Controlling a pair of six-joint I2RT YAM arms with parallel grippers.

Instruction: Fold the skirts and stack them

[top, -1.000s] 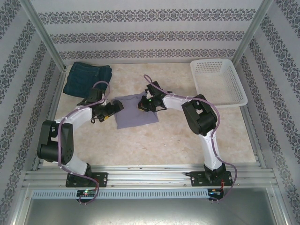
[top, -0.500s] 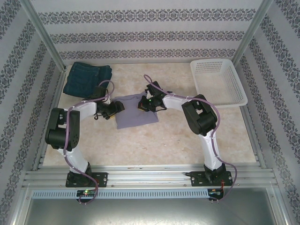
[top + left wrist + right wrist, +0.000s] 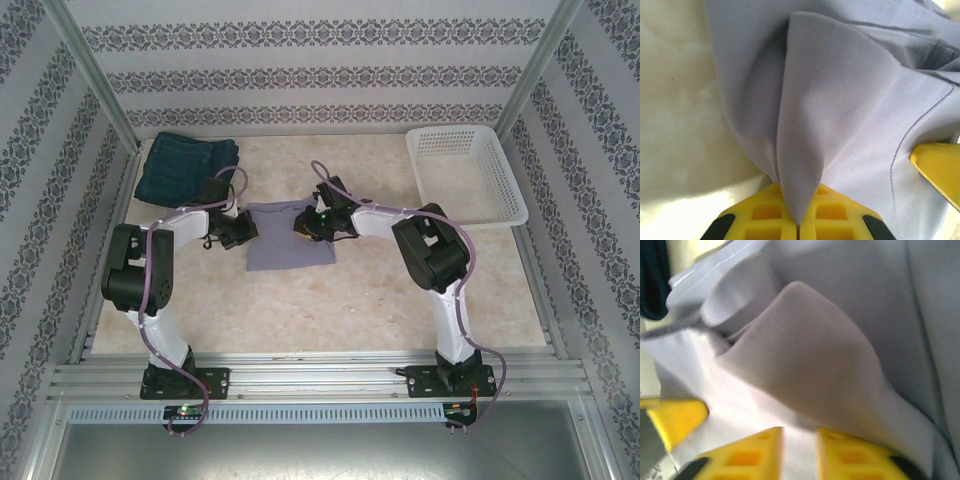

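Note:
The lavender-grey skirt (image 3: 290, 248) lies flat in the middle of the table, partly folded. My left gripper (image 3: 244, 228) is at its left edge, shut on a pinched ridge of the cloth (image 3: 805, 150) that rises from between the yellow fingers (image 3: 765, 215). My right gripper (image 3: 304, 227) is over the skirt's upper right part. Its jaws stand a little apart, open, with a loose fold of the skirt (image 3: 810, 355) just beyond the fingertips. A folded dark blue denim skirt (image 3: 187, 168) rests at the back left.
A white lattice basket (image 3: 465, 175) stands at the back right. The patterned walls and metal frame rails close in the table on three sides. Bare table lies in front of the lavender skirt and to its right.
My left gripper has gone from open to shut on the skirt's left edge, the arm drawing in closer. My right gripper has parted its jaws and released the fold.

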